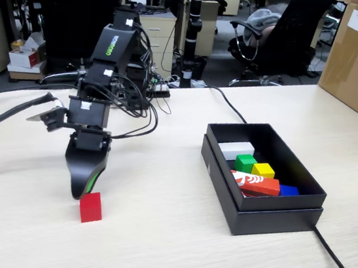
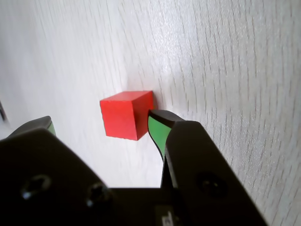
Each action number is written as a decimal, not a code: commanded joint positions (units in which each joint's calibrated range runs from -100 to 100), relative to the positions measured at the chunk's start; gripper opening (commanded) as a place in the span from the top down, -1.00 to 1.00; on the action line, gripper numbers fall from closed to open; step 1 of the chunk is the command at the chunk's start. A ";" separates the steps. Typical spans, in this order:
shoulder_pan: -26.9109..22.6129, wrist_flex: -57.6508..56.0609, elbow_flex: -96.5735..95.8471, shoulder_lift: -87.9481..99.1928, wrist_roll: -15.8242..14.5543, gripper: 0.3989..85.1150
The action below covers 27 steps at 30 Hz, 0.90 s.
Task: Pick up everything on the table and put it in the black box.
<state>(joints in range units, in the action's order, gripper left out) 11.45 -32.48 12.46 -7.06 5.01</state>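
Red cube [image 2: 126,114] on bare desk [image 2: 225,70], well apart from black box [image 1: 267,215]. Claw [image 2: 101,128] wide, straddling cube, one tip touching its side. Likely light, rigid, smooth-faced; best pinched across opposite flat faces, squarely, or could twist out.
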 commanded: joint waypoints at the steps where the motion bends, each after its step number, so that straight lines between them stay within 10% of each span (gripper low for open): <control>1: -0.44 -0.05 0.87 1.60 0.98 0.03; 27: -0.29 0.82 3.41 -3.90 4.44 -0.11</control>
<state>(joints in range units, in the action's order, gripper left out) 10.92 -32.40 10.82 -10.94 8.77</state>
